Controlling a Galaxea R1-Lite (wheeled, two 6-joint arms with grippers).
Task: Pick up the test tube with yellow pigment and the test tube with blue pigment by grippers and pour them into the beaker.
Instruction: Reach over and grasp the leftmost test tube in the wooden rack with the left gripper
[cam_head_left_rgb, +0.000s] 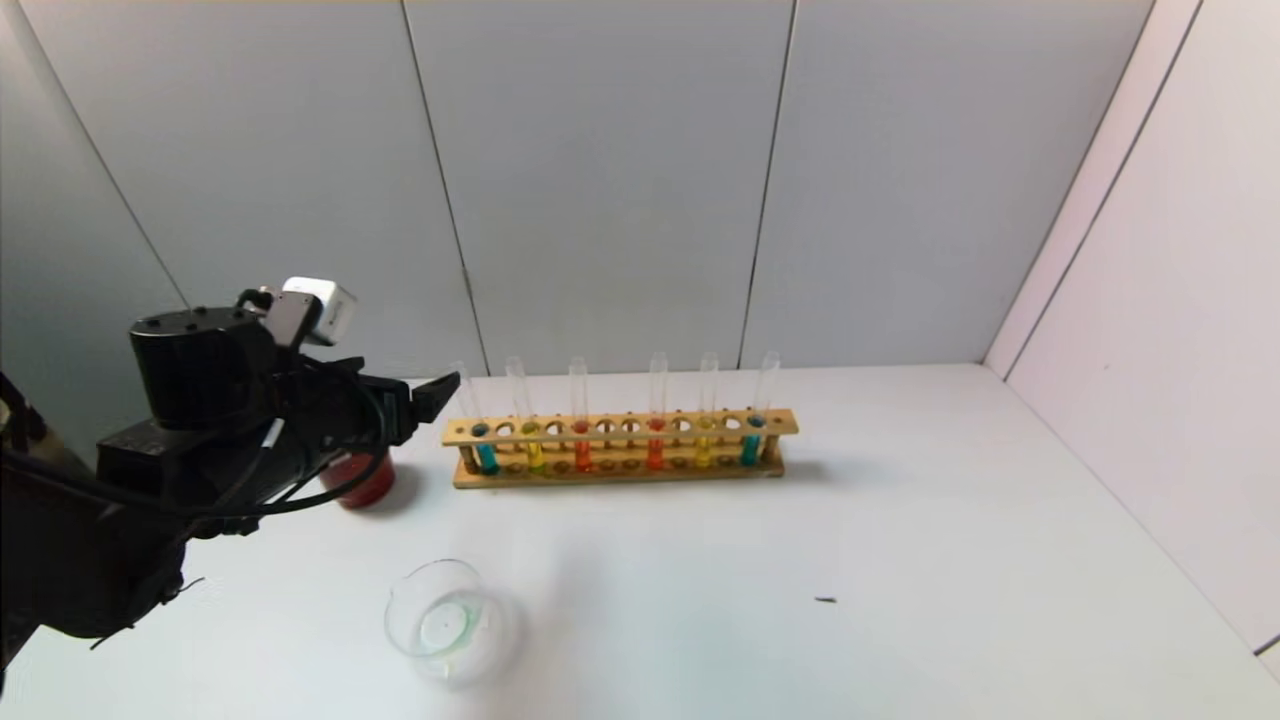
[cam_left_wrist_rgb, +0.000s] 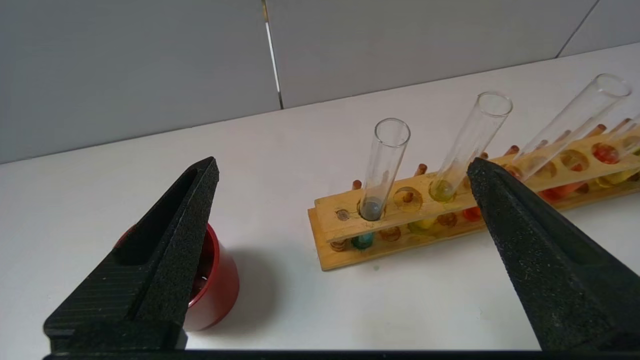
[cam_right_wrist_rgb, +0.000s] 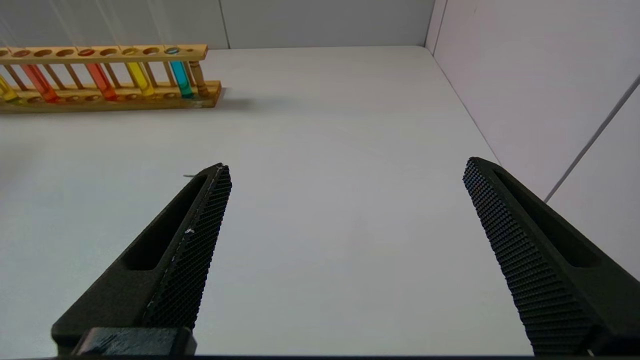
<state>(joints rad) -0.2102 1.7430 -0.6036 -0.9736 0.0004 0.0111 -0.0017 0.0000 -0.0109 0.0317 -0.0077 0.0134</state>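
Observation:
A wooden rack (cam_head_left_rgb: 620, 428) stands at the back of the white table with several tubes in it. The test tube with yellow pigment (cam_head_left_rgb: 535, 455) is second from the rack's left end and also shows in the left wrist view (cam_left_wrist_rgb: 465, 150). The test tube with blue pigment (cam_head_left_rgb: 752, 447) is at the rack's right end and also shows in the right wrist view (cam_right_wrist_rgb: 181, 80). The beaker (cam_head_left_rgb: 445, 620) stands near the front, left of centre. My left gripper (cam_head_left_rgb: 425, 400) is open and empty just left of the rack, above the table (cam_left_wrist_rgb: 344, 161). My right gripper (cam_right_wrist_rgb: 346, 164) is open and empty over bare table, out of the head view.
A dark red cup (cam_head_left_rgb: 360, 480) stands left of the rack, under my left gripper (cam_left_wrist_rgb: 210, 280). A darker teal tube (cam_left_wrist_rgb: 385, 165) fills the rack's left end, and orange, red and golden-yellow tubes stand between. A small dark speck (cam_head_left_rgb: 825, 600) lies on the table. Walls close the back and right.

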